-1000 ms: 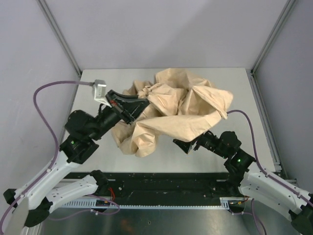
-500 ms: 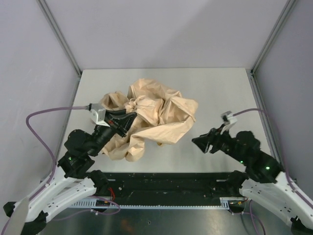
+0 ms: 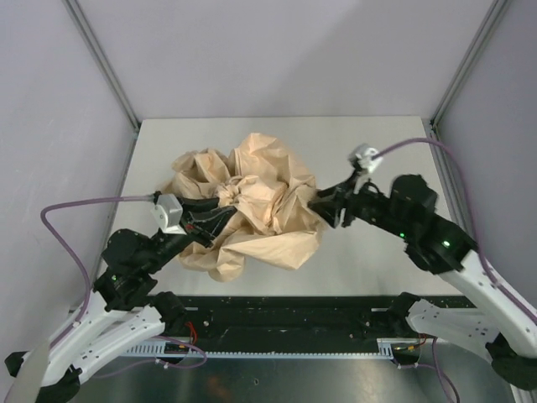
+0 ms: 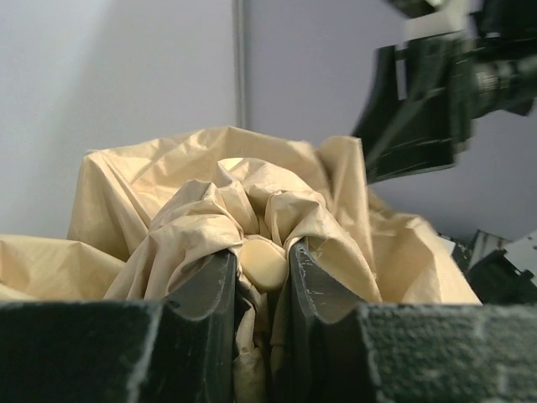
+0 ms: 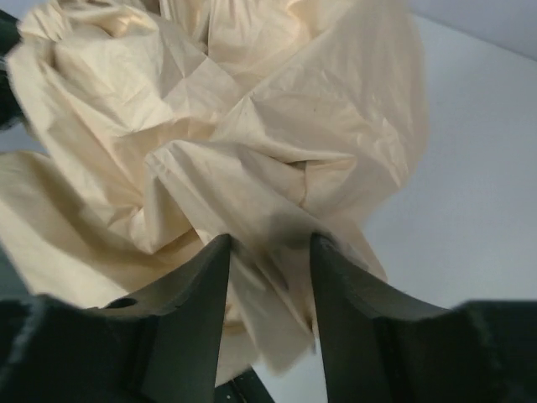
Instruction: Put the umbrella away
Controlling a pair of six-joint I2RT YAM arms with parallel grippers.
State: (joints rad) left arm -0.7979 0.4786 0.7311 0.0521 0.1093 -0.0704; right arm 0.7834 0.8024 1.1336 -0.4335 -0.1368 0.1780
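Figure: my overhead view. A flat, pale-grey matte tabletop (image 3: pixel 386 151) is enclosed on three sides by plain lavender-grey wall panels (image 3: pixel 277 50). A slanting bare aluminium post at the rear left corner (image 3: pixel 101 63) is matched by another at the rear right corner (image 3: pixel 470 63). A black slotted rail (image 3: pixel 285 315) lines the near edge. I see soft, even light.

Inside a robotics lab's test cell: a left arm (image 3: pixel 109 315) and a right arm (image 3: pixel 453 252) are bolted to a black rail (image 3: pixel 285 315) along the bottom of the frame, at the edge of a bare white table (image 3: pixel 377 138). Plain grey panels (image 3: pixel 277 59) set in metal posts (image 3: pixel 101 63) box in the bench on three sides. Purple cables (image 3: pixel 63 231) loop from both arms.
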